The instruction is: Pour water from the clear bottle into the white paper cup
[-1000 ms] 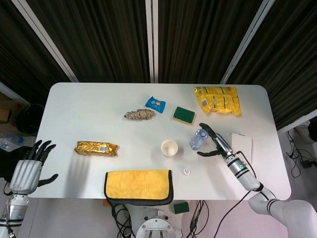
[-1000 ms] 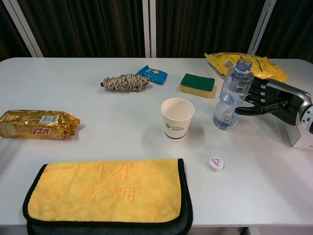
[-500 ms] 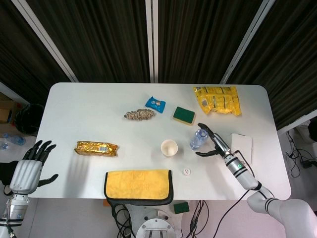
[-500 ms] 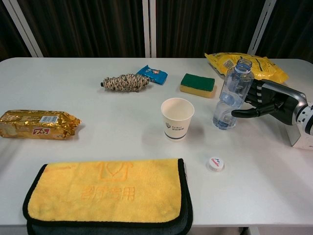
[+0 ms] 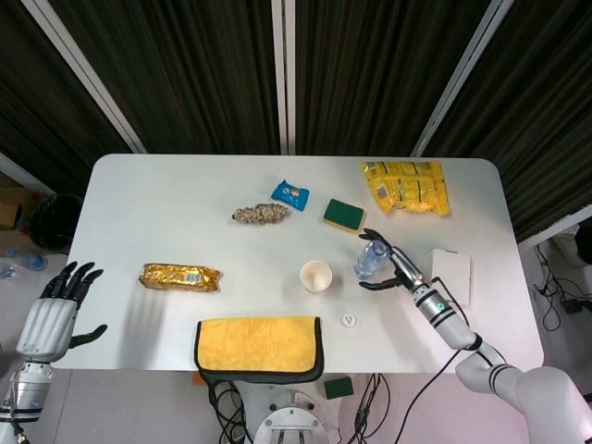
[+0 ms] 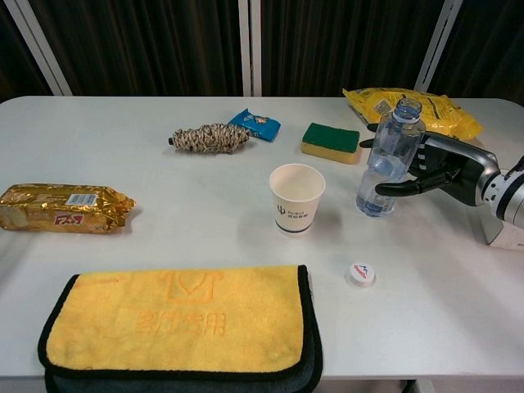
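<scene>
Nearest lay one yellow cloth (image 6: 176, 319) and one bottle cap (image 6: 361, 273). Mid-table stood one white paper cup (image 6: 295, 199); just right, one clear bottle (image 6: 387, 160), uncapped, the right hand (image 6: 434, 168) cupped around it, grip unclear. The left hand (image 5: 57, 310) hung spread, empty. The white table (image 5: 166, 213) met dark curtains (image 5: 194, 65).

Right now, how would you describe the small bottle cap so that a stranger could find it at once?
Start at the yellow cloth at the table's near edge. Right of its far right corner, in front of the white paper cup and the clear bottle, lies the bottle cap. It is the only small, flat, round white disc, lying alone on bare table.
</scene>
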Robot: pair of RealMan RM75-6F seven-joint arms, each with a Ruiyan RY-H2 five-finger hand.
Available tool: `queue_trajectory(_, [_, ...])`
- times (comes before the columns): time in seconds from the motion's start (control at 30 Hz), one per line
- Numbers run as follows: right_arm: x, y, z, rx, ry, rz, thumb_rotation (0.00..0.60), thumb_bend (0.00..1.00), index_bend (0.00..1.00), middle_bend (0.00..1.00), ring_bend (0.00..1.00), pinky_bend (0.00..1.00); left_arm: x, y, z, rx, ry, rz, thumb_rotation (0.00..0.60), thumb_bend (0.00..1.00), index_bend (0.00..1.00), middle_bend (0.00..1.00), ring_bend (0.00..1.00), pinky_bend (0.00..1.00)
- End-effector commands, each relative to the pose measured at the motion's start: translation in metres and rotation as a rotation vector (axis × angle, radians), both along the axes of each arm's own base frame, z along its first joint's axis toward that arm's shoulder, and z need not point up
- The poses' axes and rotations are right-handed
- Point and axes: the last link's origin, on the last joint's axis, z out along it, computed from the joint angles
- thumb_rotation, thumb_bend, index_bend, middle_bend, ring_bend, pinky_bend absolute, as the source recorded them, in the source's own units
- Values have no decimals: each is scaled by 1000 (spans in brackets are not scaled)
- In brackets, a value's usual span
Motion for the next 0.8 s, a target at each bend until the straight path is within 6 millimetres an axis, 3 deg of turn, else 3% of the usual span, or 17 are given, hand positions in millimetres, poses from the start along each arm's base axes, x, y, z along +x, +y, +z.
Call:
queue_trajectory(0.03, [1, -1, -1, -4, -5, -5, 600, 94, 82, 96, 0, 0, 0, 0, 0, 1, 1, 0, 600, 42, 160, 115, 46, 190])
queue_trajectory(0.17, [3, -3, -2, -5, -22, -13, 600, 106, 115, 123, 0, 5, -1, -1, 2, 3, 2, 4, 600, 42, 160, 115, 46, 190])
queue_trajectory(0.4, [5, -5, -8, 4, -16, -15, 600, 144, 263, 208, 56, 75, -1, -1, 2, 4, 3, 8, 600, 42, 160, 115, 46, 190])
queue_trajectory(0.8, [9, -9, -14, -28, -34, -46, 600, 206, 617, 446, 291, 328, -2, -1, 5, 8, 6, 10, 600, 41, 161, 115, 45, 190])
